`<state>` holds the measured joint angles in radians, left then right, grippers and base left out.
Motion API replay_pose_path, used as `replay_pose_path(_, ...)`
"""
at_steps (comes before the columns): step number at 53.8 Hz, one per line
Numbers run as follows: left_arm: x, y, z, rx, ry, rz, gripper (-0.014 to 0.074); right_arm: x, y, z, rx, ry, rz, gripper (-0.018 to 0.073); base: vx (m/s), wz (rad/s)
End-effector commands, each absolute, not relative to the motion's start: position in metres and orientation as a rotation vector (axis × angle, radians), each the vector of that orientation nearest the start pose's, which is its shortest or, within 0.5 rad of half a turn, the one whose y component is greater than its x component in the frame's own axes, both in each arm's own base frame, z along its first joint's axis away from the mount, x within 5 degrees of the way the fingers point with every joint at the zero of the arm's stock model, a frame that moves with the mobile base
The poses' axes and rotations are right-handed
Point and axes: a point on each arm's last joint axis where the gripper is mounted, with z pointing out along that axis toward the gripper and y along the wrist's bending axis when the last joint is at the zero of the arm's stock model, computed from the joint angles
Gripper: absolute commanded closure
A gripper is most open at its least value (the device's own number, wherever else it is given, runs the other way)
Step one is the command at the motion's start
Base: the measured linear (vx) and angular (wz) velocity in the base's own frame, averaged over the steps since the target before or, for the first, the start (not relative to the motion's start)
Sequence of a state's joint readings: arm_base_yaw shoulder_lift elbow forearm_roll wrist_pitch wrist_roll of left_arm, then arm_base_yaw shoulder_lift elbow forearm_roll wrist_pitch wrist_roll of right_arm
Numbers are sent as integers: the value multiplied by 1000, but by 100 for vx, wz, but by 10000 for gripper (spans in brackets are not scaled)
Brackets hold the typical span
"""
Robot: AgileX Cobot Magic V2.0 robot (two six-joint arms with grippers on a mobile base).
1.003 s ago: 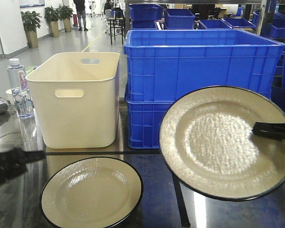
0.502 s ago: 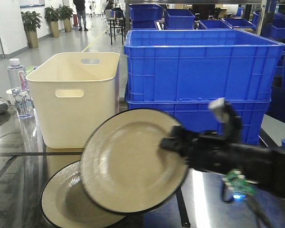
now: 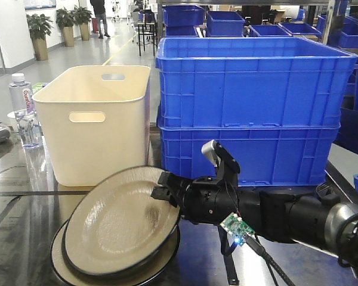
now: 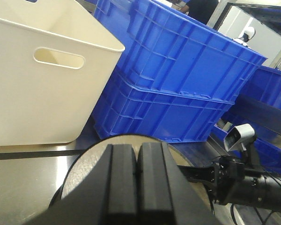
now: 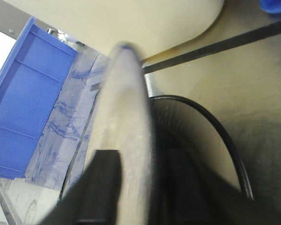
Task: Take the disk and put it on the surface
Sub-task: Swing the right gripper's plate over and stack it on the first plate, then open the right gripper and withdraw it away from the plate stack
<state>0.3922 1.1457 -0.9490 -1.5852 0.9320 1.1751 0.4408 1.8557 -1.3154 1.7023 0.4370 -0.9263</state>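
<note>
Disk (image 3: 116,226) has dropped and swung left since the earlier frame: it was up in the air on the right, now it sits low, just in front of the cream bin (image 3: 95,125) and directly over the second plate (image 3: 57,255). Right arm has come across with it.

Status:
- Right gripper (image 3: 165,193) is clamped on the disk's rim, on the edge away from the bin's left corner. Wrist view confirms it: rim (image 5: 129,122) is edge-on, with a finger on each face.
- Disk is tilted, gripped edge high, low edge on or just above the second plate. Can't tell if it's actually touching.
- Left gripper (image 4: 138,183) has its fingers pressed together with nothing between them. It's parked in front of the bin, pointing nearly level.
- Blue crates (image 3: 250,101) are right of the bin, not involved.

Progress: grab is done, carry is done, lowering looks nearly done. What's left is to level it out, open the jaws and pull back.

One flag: it's coming down on the other plate, not on bare tabletop (image 3: 18,202) in front of the bin. Releasing while it's tilted could make it slide or clatter off the stack.
</note>
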Motion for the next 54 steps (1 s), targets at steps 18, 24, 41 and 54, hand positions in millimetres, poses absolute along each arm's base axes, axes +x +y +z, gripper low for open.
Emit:
replay_pose_path(18,229,15,401,39,1653,-830,602,378,185,315,-263,1863,934,-50,0,0)
replay_pose_path(24,231,21,385,-75,1831,-771,600,382,153,331,-309,1814,758,-1,0,0)
replay_pose_path(41,240,85,318,-359,2354,26,598,336,87,402,-464,1752,378,460,0,0)
replay_pose_path(54,231,89,351,-422,2086,153,598,279,59,428,-359,1972,202,567,0,0)
